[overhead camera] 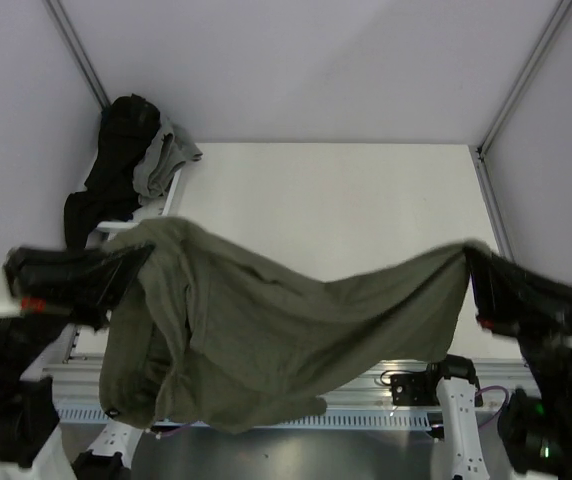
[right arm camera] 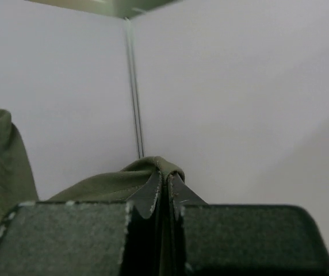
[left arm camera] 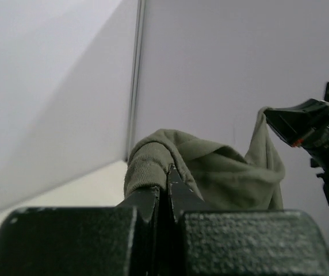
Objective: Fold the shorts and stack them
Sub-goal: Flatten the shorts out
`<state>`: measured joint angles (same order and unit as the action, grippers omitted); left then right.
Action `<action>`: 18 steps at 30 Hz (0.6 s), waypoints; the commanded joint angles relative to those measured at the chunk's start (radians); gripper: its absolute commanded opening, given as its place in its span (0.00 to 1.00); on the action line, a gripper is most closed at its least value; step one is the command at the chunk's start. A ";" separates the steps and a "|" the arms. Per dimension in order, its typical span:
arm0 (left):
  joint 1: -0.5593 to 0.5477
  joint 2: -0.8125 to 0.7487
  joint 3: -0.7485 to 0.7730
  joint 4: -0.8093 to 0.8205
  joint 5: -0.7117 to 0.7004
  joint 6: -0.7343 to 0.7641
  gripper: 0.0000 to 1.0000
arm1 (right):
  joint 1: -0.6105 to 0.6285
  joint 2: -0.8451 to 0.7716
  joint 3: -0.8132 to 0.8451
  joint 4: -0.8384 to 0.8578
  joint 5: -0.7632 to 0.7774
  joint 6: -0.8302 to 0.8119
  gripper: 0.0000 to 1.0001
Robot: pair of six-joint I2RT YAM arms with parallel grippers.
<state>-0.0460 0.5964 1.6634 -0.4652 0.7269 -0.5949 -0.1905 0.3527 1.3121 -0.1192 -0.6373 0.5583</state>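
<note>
The olive-green shorts [overhead camera: 286,340] hang in the air between the 2 arms, lifted above the near part of the white worktop [overhead camera: 366,200] and stretched across most of its width. The left claw [overhead camera: 144,252] is pinched tight on one end of the cloth at the left side of the overhead view. The right claw [overhead camera: 471,258] is pinched tight on the other end at the right side. Between these 2 held points the fabric sags in a shallow curve. The bulk of it droops on the left, where a long fold hangs down past the near edge of the worktop and over the arm bases. In the left wrist view the left claw [left arm camera: 169,172] has its 2 fingers pressed together on a thick ribbed edge of the shorts [left arm camera: 210,167], which bunches just behind the tips. The right claw [left arm camera: 268,115] shows further off at the right of that view, with cloth trailing down from it. In the right wrist view the right claw [right arm camera: 164,178] has its fingers closed flat on a thin fold of the shorts [right arm camera: 95,187], and more of the fabric hangs at the left edge. At the far left corner of the worktop lies a heap of black clothing [overhead camera: 121,150], with a grey garment [overhead camera: 161,155] touching its right side, well apart from the held shorts.
</note>
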 commanded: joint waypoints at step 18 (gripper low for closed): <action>0.008 0.250 -0.073 0.295 -0.124 -0.059 0.00 | 0.158 0.382 -0.014 0.242 0.047 0.005 0.00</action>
<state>-0.0433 0.8494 1.6001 -0.2359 0.6312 -0.6968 -0.0360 0.7551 1.3552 0.0334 -0.6071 0.5934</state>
